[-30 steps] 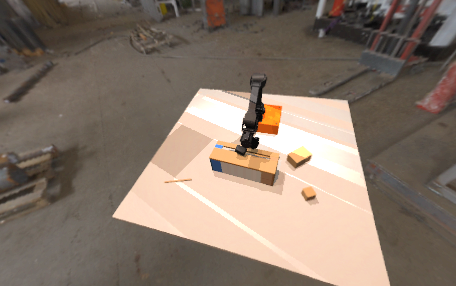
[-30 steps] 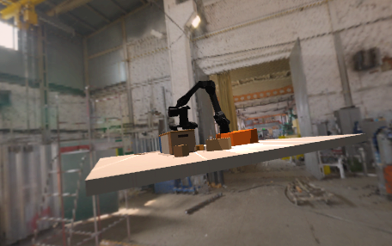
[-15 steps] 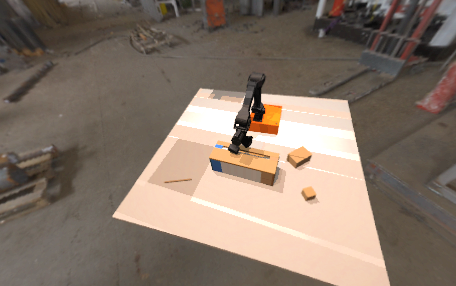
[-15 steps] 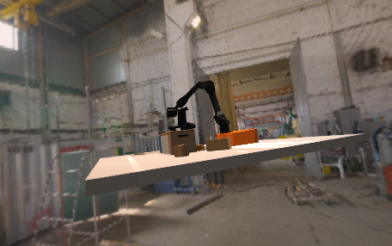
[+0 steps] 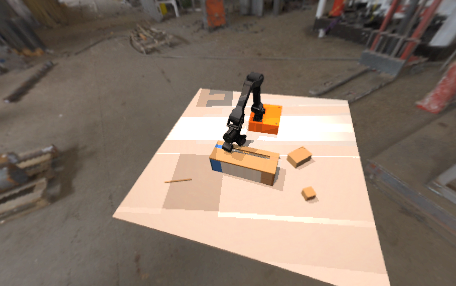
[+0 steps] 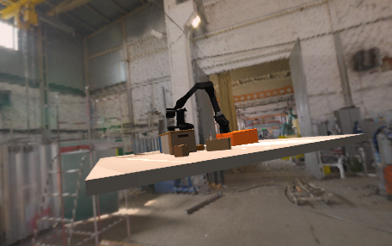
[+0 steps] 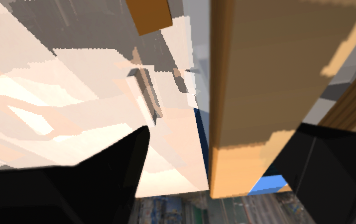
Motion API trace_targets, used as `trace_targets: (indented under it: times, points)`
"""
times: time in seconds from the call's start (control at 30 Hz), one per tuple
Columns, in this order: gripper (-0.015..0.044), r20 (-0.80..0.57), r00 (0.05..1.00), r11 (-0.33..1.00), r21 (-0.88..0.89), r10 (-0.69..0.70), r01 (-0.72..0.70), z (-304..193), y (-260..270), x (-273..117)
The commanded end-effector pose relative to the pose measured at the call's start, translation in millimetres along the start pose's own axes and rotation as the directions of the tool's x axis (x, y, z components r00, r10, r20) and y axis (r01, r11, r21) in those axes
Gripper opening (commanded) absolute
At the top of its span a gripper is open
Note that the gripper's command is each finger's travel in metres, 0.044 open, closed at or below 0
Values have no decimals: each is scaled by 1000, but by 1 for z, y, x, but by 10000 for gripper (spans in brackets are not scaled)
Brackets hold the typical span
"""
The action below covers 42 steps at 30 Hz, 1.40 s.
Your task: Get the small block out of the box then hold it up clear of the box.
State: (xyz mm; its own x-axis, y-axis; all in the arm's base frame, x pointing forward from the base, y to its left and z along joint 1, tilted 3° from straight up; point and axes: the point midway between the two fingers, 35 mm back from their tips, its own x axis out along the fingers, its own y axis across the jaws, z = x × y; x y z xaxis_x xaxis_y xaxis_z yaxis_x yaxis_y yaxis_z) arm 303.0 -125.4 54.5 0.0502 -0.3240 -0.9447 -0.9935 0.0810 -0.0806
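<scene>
The box [image 5: 250, 159] [image 6: 168, 142] [image 7: 270, 75] has a wooden top with a long slot, a grey see-through front and blue at one end. My gripper [image 5: 228, 147] [image 6: 180, 127] [image 7: 196, 123] is open and empty, low over the box top near the blue end. In the wrist view its dark fingers stand on either side of a wooden part of the box, and the right finger is by the slot. The small block on the shelf cannot be made out in any view; the shelf is hidden too.
A larger wooden block [image 5: 299, 156] [image 6: 218, 144] and a small wooden cube [image 5: 309, 193] [image 6: 181, 150] lie right of the box in the top view. A thin stick [image 5: 178, 180] lies to its left. The orange base [image 5: 264, 126] [image 6: 245, 137] stands behind the box.
</scene>
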Motion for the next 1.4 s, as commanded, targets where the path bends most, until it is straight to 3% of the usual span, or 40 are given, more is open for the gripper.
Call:
trace_targets:
  times: [0.0,0.13,0.57,0.63,0.73,0.9,1.07,1.2,1.37]
  points:
    - [400,3,1000,1000,-4,-8,8,-4,-3,-12]
    - [400,-2,1000,1000,1,-6,6,-18,-1,-54]
    - [400,1,1000,1000,-1,-17,17,-18,-2,-55]
    - [348,2,1000,998,56,-27,27,-19,-3,-56]
    - [285,6,997,940,334,-78,71,-27,-5,-58]
    - [285,54,992,621,783,-112,28,-35,0,-56]
    - [285,105,985,129,988,-139,-87,-42,6,-53]
    - [285,143,976,-294,937,-164,-187,-47,11,-50]
    - [285,187,962,-731,626,-200,-273,-53,17,-48]
